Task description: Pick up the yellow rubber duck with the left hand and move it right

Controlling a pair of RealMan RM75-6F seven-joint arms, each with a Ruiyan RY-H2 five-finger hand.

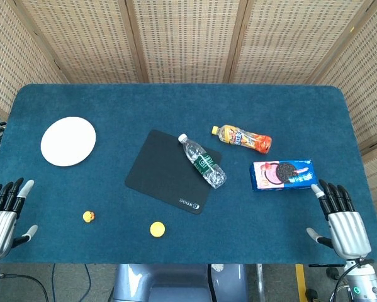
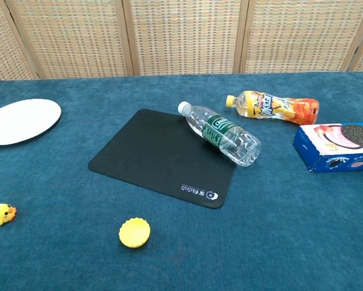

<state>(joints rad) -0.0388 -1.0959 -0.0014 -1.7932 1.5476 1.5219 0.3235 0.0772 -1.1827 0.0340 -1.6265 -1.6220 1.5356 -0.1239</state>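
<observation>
Right now my left hand (image 1: 2,220) rests at the near-left edge of the counter (image 1: 175,107), fingers (image 1: 11,194) spread and holding nothing. My right hand (image 1: 342,220) sits the same way at the near-right edge, released, just beside the cookie box (image 1: 284,174).

Yellow rubber duck (image 1: 88,217) stands on bare cloth near the front, between my left hand and the yellow cap (image 1: 157,229), apart from both. Nothing crowds it, so a grasp from above looks open to me.

Rightward path: the cap lies close on that side; the black mat (image 1: 169,171) with the water bottle (image 1: 202,161) across its corner lies further back. Likely best to lift over the cap.

White plate (image 1: 68,141) lies well behind the duck.
</observation>
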